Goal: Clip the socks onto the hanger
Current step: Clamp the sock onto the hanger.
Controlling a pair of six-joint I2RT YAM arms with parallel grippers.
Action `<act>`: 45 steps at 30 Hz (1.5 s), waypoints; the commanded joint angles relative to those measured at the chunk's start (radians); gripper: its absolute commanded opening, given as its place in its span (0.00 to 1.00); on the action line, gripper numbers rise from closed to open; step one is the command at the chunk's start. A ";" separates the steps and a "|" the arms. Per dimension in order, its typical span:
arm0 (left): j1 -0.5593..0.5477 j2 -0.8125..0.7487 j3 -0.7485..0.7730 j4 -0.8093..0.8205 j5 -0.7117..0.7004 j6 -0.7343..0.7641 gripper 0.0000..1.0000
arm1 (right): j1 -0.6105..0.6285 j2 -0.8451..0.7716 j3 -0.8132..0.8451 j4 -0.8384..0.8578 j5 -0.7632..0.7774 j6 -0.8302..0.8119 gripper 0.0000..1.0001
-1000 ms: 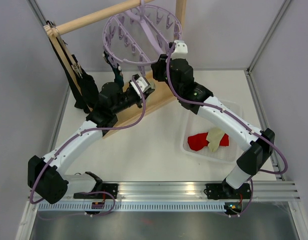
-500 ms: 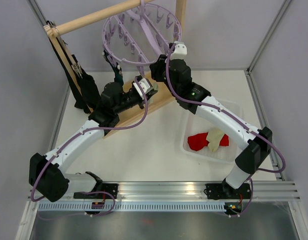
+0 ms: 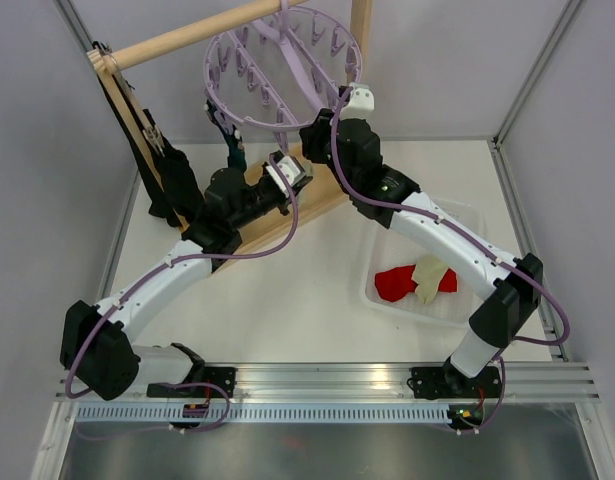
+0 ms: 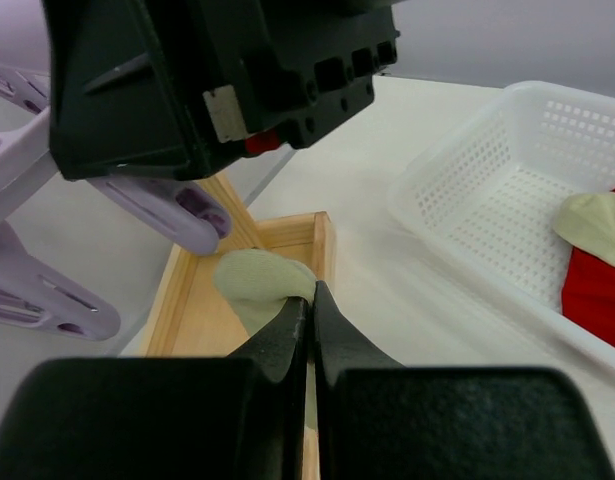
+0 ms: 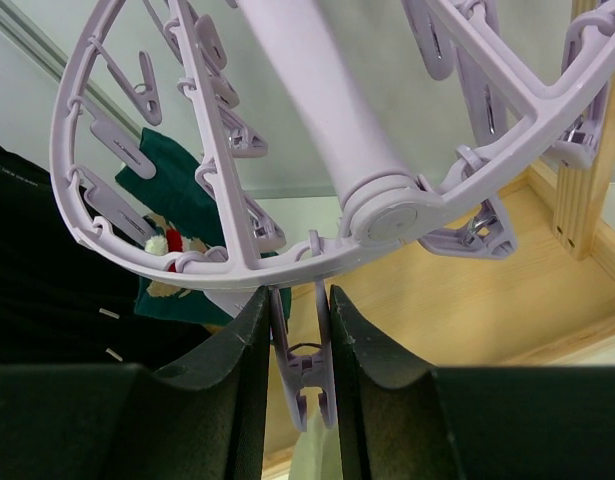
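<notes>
The lavender hanger (image 3: 277, 70) hangs from the wooden rack. My right gripper (image 5: 297, 300) is shut on one of its dangling clips (image 5: 305, 365) and squeezes the clip's handles; the clip's lower ends stand slightly apart. My left gripper (image 4: 309, 295) is shut on a pale cream sock (image 4: 257, 285) and holds it just under that clip, where its fabric (image 5: 312, 455) shows. A dark teal patterned sock (image 5: 177, 230) hangs from the hanger's left side (image 3: 234, 150). A red sock (image 3: 399, 283) and a cream sock (image 3: 428, 275) lie in the basket.
The white mesh basket (image 3: 457, 215) sits at the right of the table. The wooden rack (image 3: 187, 40) has a bar at the back and a frame base (image 4: 187, 310) below the grippers. A long black cloth (image 3: 162, 175) hangs at the left.
My left arm has barely moved, keeping the cream sock under the hanger. The right gripper has stayed on the clip.
</notes>
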 commanded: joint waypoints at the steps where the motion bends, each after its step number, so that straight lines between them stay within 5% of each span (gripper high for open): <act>1: -0.005 0.006 -0.008 0.107 -0.051 -0.012 0.02 | -0.011 0.009 0.018 0.001 0.098 0.018 0.00; 45: -0.005 0.098 0.024 0.207 -0.076 -0.041 0.02 | -0.009 0.039 0.041 -0.004 0.121 0.062 0.00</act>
